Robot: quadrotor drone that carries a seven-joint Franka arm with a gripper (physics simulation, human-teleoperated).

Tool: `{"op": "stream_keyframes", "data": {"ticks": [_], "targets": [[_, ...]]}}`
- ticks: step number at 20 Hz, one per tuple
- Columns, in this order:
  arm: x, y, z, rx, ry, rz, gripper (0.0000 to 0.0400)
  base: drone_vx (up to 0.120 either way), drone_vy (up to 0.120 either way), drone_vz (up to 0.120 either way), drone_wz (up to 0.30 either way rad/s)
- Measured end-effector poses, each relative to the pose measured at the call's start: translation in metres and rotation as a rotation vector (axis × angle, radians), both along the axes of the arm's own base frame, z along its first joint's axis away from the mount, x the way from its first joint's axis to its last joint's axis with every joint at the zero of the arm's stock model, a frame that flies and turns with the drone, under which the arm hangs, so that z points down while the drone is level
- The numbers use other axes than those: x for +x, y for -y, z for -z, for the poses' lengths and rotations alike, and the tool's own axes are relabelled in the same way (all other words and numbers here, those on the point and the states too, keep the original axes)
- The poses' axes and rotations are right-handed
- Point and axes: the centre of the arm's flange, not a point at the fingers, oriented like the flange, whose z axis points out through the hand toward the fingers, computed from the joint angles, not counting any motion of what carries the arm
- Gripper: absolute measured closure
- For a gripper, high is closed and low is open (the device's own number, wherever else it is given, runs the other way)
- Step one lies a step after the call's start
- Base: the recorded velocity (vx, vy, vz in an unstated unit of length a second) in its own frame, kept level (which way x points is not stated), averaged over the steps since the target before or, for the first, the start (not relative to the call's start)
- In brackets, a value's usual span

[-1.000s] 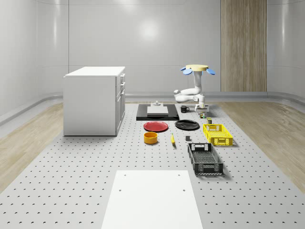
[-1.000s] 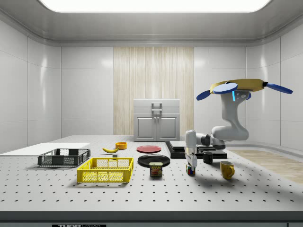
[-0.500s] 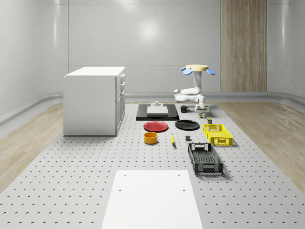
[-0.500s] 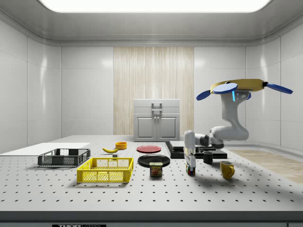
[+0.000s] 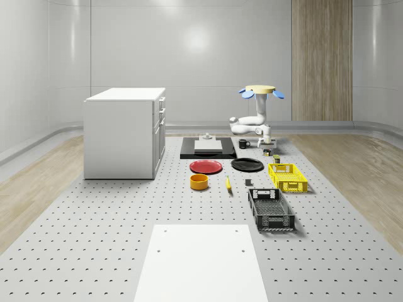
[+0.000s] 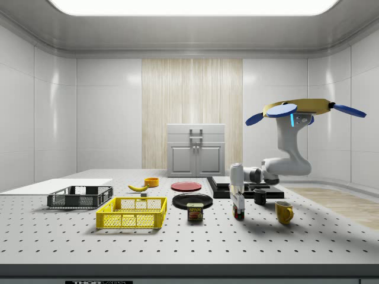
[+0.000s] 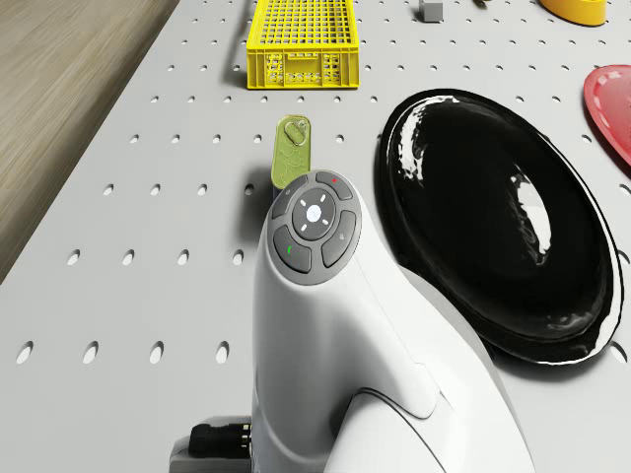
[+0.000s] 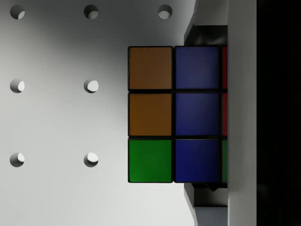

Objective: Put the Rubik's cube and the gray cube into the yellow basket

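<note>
Rubik's cube point(image 8: 174, 114) under gripper point(image 6: 238, 208)

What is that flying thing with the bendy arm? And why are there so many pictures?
It is a flying drone carrying a robot arm. It hovers above the table. Two pictures come from cameras standing in the room, one from the drone's body, and one from the arm's wrist. The arm bends down so that its gripper is right at the Rubik's cube. I cannot tell whether the cube is squeezed yet. Also on the table are a yellow basket, a black plate and a small gray cube.
</note>
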Motion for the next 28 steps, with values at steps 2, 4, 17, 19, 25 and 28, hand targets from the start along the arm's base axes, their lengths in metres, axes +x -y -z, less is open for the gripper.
{"op": "stream_keyframes", "data": {"ticks": [2, 4, 17, 19, 25, 28], "targets": [[0.000, 0.000, 0.004, 0.000, 0.000, 0.000, 0.0074, 0.000, 0.000, 0.000, 0.000], [0.000, 0.000, 0.010, 0.000, 0.000, 0.000, 0.0074, 0.000, 0.000, 0.000, 0.000], [0.000, 0.000, 0.039, 0.000, 0.000, 0.000, 0.0075, 0.034, 0.000, 0.120, 0.000], [0.000, 0.000, 0.040, 0.000, 0.000, 0.000, 0.0075, 0.120, 0.000, 0.120, 0.000], [0.000, 0.000, 0.041, 0.000, 0.000, 0.000, 0.0075, 0.120, 0.093, 0.000, 0.000], [0.000, 0.000, 0.041, 0.000, 0.000, 0.000, 0.0075, 0.120, 0.000, 0.000, 0.000]]}}
